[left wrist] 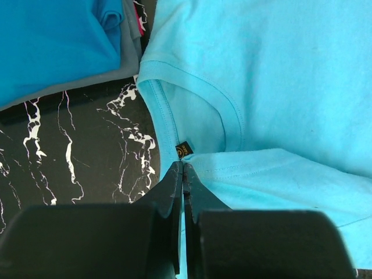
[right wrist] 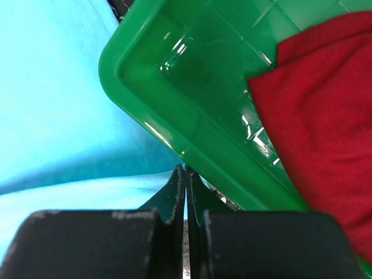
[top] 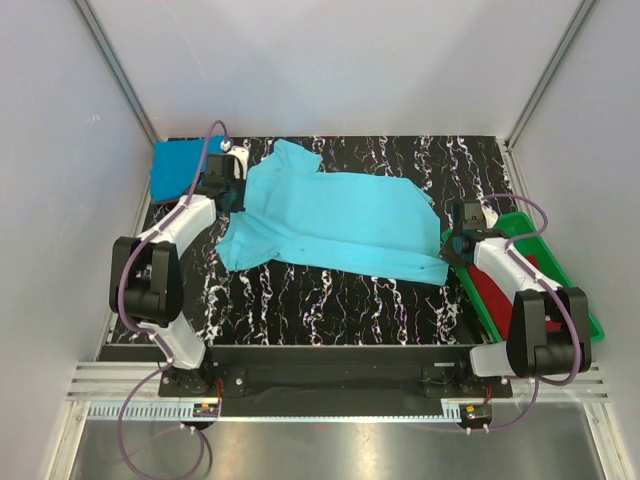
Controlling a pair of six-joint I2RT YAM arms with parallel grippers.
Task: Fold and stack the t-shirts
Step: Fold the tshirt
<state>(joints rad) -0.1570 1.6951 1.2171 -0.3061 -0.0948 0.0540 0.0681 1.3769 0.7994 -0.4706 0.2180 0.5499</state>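
A light turquoise t-shirt lies spread across the middle of the black marbled table, collar to the left. My left gripper is shut on its cloth just below the collar label; a sliver of turquoise shows between the fingers. My right gripper is shut on the shirt's right end, tight against the green tray's corner. A folded deeper blue t-shirt lies at the far left corner, on top of a grey one. Dark red t-shirts lie in the tray.
The green plastic tray stands along the table's right edge, its far left corner touching the turquoise cloth. White walls and metal posts close in the table at the back and sides. Bare marbled tabletop lies in front of the shirt.
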